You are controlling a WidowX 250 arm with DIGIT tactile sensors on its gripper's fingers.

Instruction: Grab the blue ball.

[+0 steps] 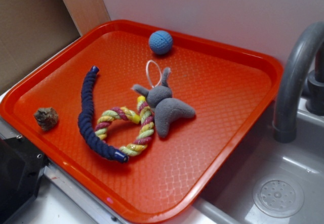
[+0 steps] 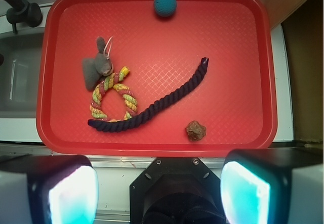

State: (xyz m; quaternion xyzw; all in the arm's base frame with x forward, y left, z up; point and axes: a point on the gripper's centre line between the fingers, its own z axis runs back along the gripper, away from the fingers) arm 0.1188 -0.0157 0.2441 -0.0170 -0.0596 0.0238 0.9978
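On the red tray (image 2: 263,72), the blue ball (image 2: 165,4) is judged soft, light, prone to rolling; it should be pinched across its middle. The gripper (image 2: 159,183) is held open, empty.

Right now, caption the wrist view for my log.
Open gripper above red tray's near edge; blue ball at far rim, untouched.

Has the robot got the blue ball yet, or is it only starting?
Only starting. Nothing looks done: the blue ball sits free by the far rim of the red tray, apart from the grey plush toy and the navy rope. In the wrist view the gripper is open, empty, and back behind the tray's near edge. Left to do: reach across, come down over the ball, and close on it.
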